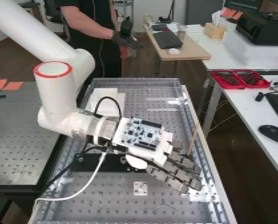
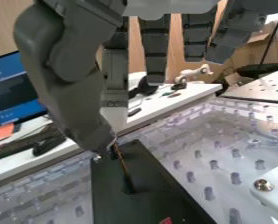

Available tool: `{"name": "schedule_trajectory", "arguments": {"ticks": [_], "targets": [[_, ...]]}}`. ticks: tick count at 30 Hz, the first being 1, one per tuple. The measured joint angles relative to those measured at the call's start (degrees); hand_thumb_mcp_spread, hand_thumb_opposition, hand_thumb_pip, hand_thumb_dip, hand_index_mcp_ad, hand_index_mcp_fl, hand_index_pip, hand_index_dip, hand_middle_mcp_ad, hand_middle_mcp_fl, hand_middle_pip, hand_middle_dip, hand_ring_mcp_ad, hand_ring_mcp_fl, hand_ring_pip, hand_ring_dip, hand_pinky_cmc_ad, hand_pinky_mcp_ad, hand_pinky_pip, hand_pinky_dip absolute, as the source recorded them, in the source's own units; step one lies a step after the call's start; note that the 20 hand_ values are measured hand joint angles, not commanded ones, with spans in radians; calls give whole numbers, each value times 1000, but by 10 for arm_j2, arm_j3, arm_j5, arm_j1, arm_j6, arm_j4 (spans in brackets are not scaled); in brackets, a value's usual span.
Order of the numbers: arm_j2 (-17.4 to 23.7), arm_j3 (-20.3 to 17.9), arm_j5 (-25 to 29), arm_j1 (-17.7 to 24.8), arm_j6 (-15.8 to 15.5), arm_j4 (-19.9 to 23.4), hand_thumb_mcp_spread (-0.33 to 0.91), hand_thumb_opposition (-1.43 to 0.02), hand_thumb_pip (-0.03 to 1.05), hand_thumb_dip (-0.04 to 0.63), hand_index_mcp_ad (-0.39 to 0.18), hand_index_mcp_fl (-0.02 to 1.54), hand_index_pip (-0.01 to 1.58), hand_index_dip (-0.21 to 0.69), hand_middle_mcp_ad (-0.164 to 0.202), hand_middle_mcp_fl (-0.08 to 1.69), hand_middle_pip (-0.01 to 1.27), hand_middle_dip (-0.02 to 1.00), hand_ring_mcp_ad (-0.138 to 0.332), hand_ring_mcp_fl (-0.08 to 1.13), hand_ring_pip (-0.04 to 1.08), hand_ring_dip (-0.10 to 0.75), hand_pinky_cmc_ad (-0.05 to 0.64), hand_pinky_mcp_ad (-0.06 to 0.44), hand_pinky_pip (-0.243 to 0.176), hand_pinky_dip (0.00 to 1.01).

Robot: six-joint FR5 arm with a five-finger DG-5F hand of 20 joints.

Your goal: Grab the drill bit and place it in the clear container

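Two red trays (image 1: 228, 81) sit side by side on the desk (image 1: 240, 107), dark bits and pieces inside; can't make out what. A clear rim (image 1: 135, 80) runs along the far end of the perforated surface (image 1: 146, 91); we can't tell if that's the clear container. Drill bit (image 2: 124, 170) is thin, straight, copper-brown, darker at its lower end, slightly tilted, seen against a black plate (image 2: 153, 200). Our hand (image 1: 175, 173) is over the surface, thumb (image 2: 90, 127) and one finger pinching the bit's upper end.
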Motion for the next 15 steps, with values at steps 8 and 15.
{"name": "schedule_trajectory", "arguments": {"ticks": [8, 15], "targets": [[-5, 6, -4, -2, -5, 2, 476, -941, 611, 349, -87, 363, 1529, 328, 133, 216, 134, 206, 236, 17, 84, 10, 251, 195, -91, 178], [-5, 9, -8, -3, -3, 0, 485, -937, 614, 349, -87, 271, 1436, 326, 133, 215, 134, 206, 234, 12, 91, 10, 251, 195, -91, 178]]}}
